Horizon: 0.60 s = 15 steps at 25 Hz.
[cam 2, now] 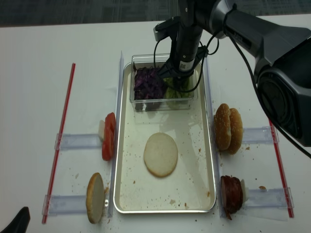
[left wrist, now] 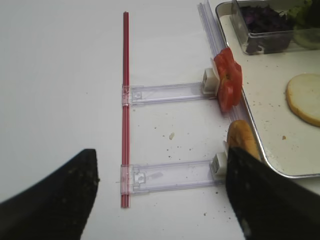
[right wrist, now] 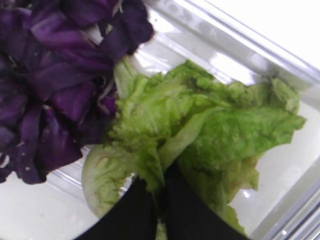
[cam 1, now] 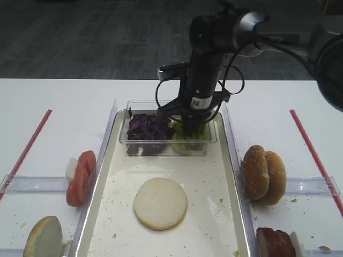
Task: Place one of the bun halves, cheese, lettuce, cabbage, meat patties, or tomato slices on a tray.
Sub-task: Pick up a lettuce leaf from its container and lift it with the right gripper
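Observation:
My right gripper (right wrist: 161, 200) reaches down into the clear tub (cam 1: 210, 140) at the far end of the tray (cam 1: 239, 198) and is shut on a crinkly green lettuce (right wrist: 200, 120) leaf. Purple cabbage (right wrist: 50, 75) fills the tub's left half. One pale bun half (cam 1: 160, 203) lies cut face up on the tray floor. Tomato slices (cam 1: 80, 176) stand left of the tray, sesame bun halves (cam 1: 263, 174) on the right and meat patties (cam 1: 274, 242) at the front right. The cheese is out of view. My left gripper (left wrist: 160, 200) hangs open over the table at the front left.
Another bun half (left wrist: 242, 142) stands left of the tray near the front. Clear plastic holders (left wrist: 170, 93) and red strips (left wrist: 125, 100) lie on the white table on both sides. Crumbs speckle the tray floor.

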Each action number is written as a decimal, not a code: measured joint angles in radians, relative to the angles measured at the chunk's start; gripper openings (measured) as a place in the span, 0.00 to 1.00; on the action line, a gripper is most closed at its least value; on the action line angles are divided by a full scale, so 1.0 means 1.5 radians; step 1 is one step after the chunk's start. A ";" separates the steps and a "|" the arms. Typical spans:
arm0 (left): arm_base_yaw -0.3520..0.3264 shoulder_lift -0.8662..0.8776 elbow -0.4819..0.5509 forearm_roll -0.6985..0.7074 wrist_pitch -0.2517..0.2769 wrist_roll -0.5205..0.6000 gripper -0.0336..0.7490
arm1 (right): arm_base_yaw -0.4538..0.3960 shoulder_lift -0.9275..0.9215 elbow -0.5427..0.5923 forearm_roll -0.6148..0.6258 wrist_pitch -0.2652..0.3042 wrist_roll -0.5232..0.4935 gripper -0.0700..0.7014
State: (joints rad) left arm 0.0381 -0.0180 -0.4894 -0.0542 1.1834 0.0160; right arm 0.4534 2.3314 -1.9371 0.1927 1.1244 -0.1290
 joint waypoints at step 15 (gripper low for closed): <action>0.000 0.000 0.000 0.000 0.000 0.000 0.67 | 0.000 0.000 -0.107 -0.013 0.065 0.016 0.16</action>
State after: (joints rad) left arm 0.0381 -0.0180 -0.4894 -0.0542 1.1834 0.0160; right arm 0.4534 2.3314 -2.0972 0.1734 1.2216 -0.1044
